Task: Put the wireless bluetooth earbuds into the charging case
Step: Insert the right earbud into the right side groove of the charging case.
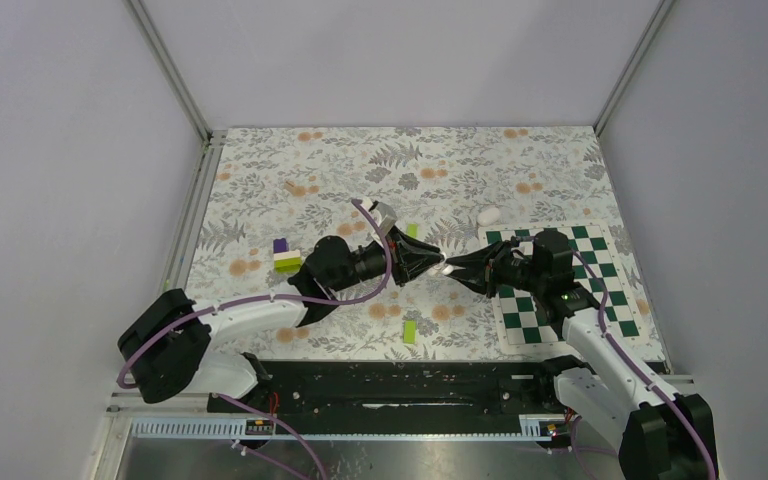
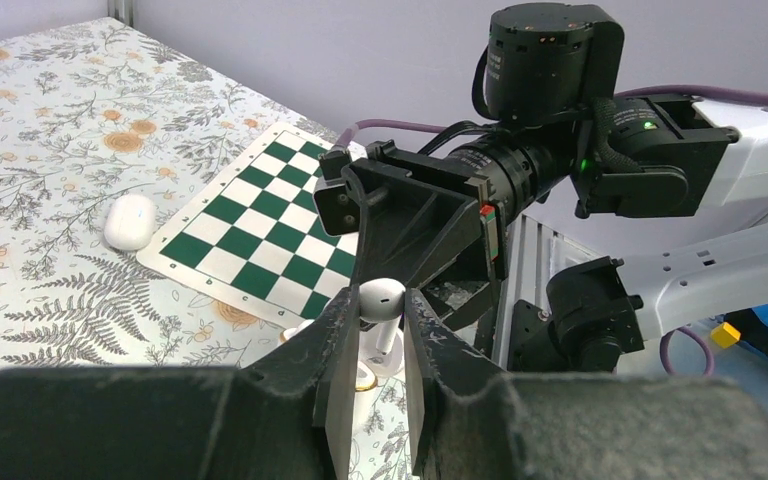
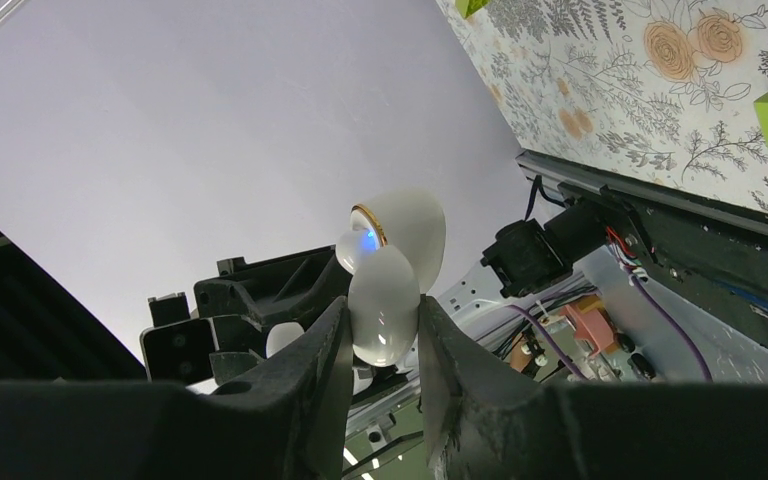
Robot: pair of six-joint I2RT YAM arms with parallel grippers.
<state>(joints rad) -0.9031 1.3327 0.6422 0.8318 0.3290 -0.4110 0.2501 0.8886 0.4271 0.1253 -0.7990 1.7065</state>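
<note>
Soft, even light fills the top view, leaving only faint shadows on the table (image 1: 460, 160). In both wrist views the dark fingers (image 2: 335, 370) along the bottom edge are blurred, while the middle of the frame stays sharp. The glossy case (image 3: 385, 310) shows pale glare at the centre of the right wrist view.

Floral tablecloth (image 1: 360, 160), green checkerboard mat (image 1: 617, 298), lime-green block (image 1: 411, 331), purple-topped stacked block (image 1: 286, 255), small tan piece (image 1: 289, 186).
</note>
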